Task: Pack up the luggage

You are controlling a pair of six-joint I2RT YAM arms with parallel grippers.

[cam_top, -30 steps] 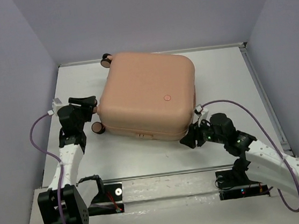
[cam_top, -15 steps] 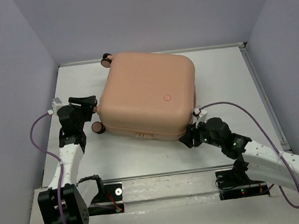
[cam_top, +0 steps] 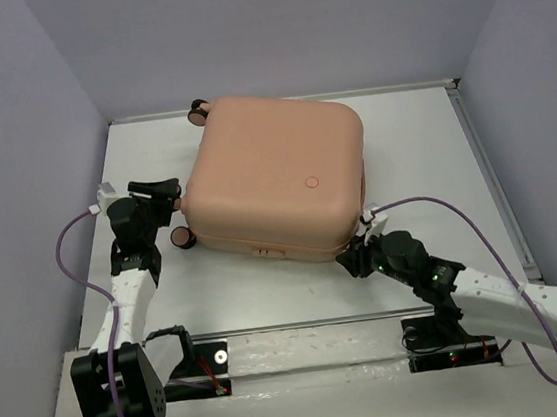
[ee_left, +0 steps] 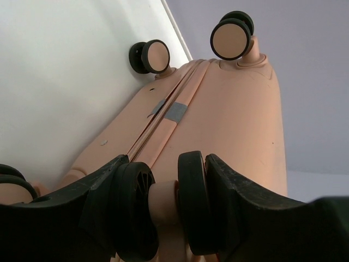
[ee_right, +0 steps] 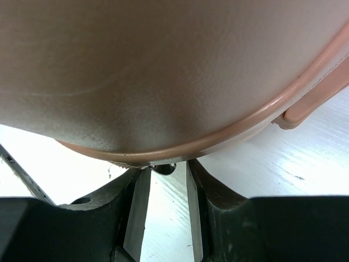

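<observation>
Lying flat, luggage (cam_top: 275, 174) wheels (cam_top: 179, 238) pointing left.

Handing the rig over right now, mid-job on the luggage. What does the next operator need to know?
Luggage: lying flat on the table, lid down, round mark facing up.
Left end effector: shut on a caster wheel on the left arm's side of the case.
Right end effector: at the near-right corner, jaws nearly shut. A small dark piece sits at the tips, possibly the zipper pull; a grip cannot be confirmed.
Done: shell closed.
Left: probably finishing the zip around that corner. How far it is zipped does not show.
</observation>
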